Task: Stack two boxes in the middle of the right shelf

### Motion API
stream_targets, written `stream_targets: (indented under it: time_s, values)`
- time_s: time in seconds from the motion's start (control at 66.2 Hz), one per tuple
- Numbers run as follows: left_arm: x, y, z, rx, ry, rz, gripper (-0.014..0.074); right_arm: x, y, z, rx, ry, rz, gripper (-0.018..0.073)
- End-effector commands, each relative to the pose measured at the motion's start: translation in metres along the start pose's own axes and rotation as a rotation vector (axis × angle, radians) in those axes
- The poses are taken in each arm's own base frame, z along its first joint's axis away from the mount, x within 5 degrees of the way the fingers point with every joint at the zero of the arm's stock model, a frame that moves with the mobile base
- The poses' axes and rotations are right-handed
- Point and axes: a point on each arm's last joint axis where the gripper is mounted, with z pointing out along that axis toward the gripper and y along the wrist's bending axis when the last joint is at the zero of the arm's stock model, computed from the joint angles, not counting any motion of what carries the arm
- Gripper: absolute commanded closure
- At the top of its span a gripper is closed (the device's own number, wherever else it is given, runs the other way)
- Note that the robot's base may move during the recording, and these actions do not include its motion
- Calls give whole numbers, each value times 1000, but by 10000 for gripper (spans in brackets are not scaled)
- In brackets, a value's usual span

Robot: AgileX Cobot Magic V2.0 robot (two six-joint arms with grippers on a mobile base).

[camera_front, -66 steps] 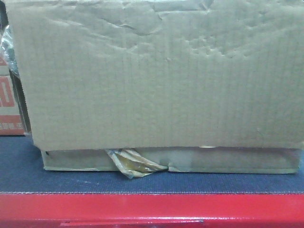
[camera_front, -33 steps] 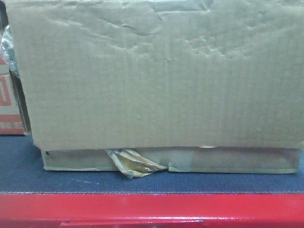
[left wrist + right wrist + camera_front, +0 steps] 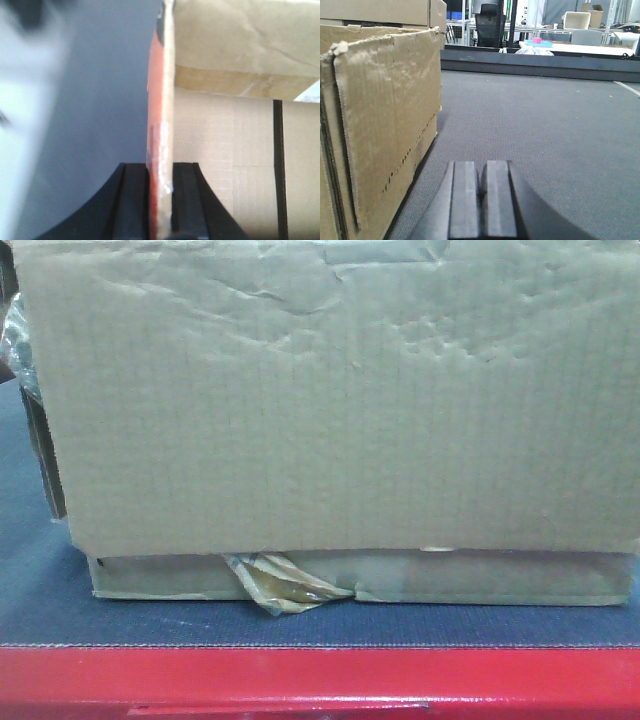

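A large brown cardboard box (image 3: 340,400) fills the front view, with a wad of yellowish tape (image 3: 285,590) at its lower edge. It stands on a dark grey board (image 3: 300,628) with a red rim (image 3: 320,675). My left gripper (image 3: 160,167) is shut on the thin upright edge of a cardboard wall (image 3: 162,100), red on its left face. A plain cardboard face (image 3: 235,150) lies right of it. My right gripper (image 3: 482,175) is shut and empty, low over the grey board (image 3: 545,130), just right of a cardboard box (image 3: 385,125). The steel shelf is out of view.
Another cardboard box (image 3: 380,11) shows behind the near one in the right wrist view. Beyond the board's far raised edge (image 3: 540,62) are a black chair (image 3: 490,25), tables and racks. A blurred pale shape (image 3: 30,100) fills the left of the left wrist view.
The red-and-white printed box at the left edge of the front view has gone from sight, leaving bare grey board there. The large box has not moved.
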Motion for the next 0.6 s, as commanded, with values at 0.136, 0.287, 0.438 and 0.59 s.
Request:
stream_targets:
  time_s: [0.136, 0.287, 0.438, 0.59]
  values:
    - [-43, -36, -77, 42, -195, -60, 707, -2, 0, 0, 6, -21, 1, 721]
    - [-43, -94, -108, 53, -219, -69, 707, -2, 0, 0, 6, -21, 1, 721]
    - [-27, -152, -120, 86, -206, -55, 707, -2, 0, 0, 6, -21, 1, 721]
    - [-2, -203, -110, 180, -107, -25, 707, -2, 0, 0, 6, -21, 1, 721]
